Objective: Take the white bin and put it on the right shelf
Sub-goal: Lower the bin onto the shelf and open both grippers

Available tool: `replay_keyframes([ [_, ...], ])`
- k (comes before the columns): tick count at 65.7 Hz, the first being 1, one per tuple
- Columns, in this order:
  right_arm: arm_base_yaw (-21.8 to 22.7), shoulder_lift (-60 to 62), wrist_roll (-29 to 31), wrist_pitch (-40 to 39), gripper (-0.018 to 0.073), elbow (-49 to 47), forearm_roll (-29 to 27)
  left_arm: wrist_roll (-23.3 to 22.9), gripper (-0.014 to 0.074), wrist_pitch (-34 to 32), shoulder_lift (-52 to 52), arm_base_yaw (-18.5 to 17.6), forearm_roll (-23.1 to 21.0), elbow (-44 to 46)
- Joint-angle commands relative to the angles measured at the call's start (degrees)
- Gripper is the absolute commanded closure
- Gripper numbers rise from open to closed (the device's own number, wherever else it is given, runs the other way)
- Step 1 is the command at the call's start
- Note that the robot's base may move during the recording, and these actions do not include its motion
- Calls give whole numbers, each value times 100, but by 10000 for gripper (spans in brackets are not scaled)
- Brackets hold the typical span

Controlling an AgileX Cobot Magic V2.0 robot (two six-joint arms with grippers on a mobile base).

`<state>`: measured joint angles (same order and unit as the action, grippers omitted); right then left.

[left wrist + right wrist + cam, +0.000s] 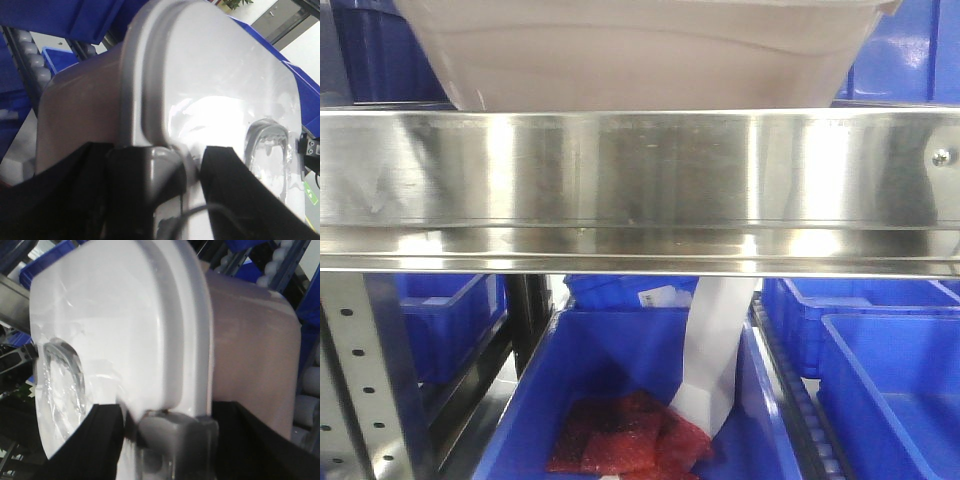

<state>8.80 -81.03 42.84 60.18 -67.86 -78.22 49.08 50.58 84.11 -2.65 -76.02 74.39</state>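
Note:
The white bin [640, 55] fills the top of the front view, its pinkish translucent body just above and behind the steel front rail of the right shelf [640, 180]. In the left wrist view my left gripper [167, 165] is shut on the bin's lid rim, with one finger over the glossy lid [215, 85] and one on the tub's side. In the right wrist view my right gripper [167, 415] is shut on the opposite rim of the white bin [130, 325]. The lid's recessed handle [60, 375] shows in both wrist views.
Blue plastic bins [890, 360] stand on the lower level; one [630, 400] holds red bags and a white strip. A perforated grey upright [365, 380] stands at the lower left. Roller tracks [32, 60] and more blue bins lie behind the white bin.

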Motion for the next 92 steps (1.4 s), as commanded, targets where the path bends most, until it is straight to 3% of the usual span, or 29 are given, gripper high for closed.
replay_keyframes([
  [1, -115, 216, -38, 425, 102, -239, -1017, 24, 342, 400, -142, -173, -468, 204],
  [11, -115, 216, -40, 181, 15, -239, -1017, -219, 308, 359, -131, -173, -464, 204],
  [19, -115, 216, -69, 54, -88, -239, -1017, -219, 146, 359, -131, -173, -464, 204],
  [25, -107, 216, -69, -172, -84, -239, -1017, -219, 27, 260, -131, -173, -464, 204],
  [40, 244, 216, -69, -736, -84, -239, -982, -219, 52, -240, -131, -149, -453, 204],
  [53, 633, 216, -69, -655, -84, -239, -961, -243, 52, -257, -131, 307, -453, 204],
  [62, 659, 216, -69, -567, -84, -239, -961, -256, 52, 29, -131, 603, -501, 204],
  [75, 659, 216, -64, -442, -80, -239, -947, -256, 52, 418, -131, 617, -501, 204],
  [80, 659, 216, -64, -442, -16, -239, -863, -256, 77, 454, -131, 617, -501, 204],
  [84, 659, 216, -64, -422, 89, -239, -741, -256, 166, 454, -131, 617, -501, 204],
  [92, 651, 216, -64, -208, 466, -233, -332, -256, 536, 504, -131, 617, -501, 204],
])
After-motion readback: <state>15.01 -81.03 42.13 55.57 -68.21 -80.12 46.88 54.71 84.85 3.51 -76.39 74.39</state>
